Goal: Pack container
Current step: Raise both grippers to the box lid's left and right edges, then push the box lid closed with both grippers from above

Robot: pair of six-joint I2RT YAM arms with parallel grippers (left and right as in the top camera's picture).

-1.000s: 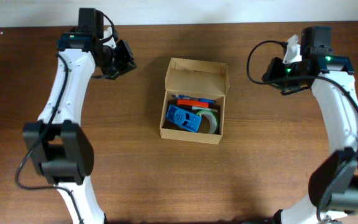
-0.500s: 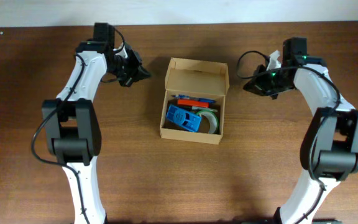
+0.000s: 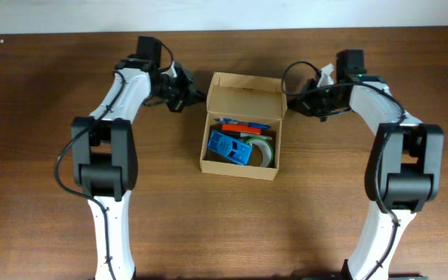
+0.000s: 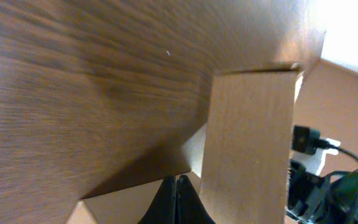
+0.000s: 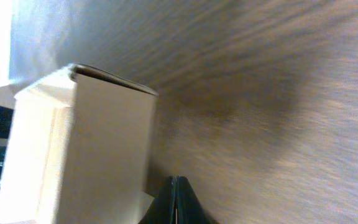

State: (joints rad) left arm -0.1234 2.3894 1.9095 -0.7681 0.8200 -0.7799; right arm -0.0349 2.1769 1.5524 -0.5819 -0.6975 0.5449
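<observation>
My left gripper (image 3: 187, 96), tips pressed together, sits at ten o'clock of the container (image 3: 245, 101). The container stands mid-tabletop (image 3: 302, 225), filled, with its lid flap up. My right gripper (image 3: 299, 99), likewise pinched together, flanks it at two o'clock. I judge this is the closing step, and next I nudge the flap down.

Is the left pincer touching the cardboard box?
Cannot tell. Overhead, the left pincer sits close by the left wall of the box; neither gap nor contact shows plainly, and the wrist view is blurred.
</observation>
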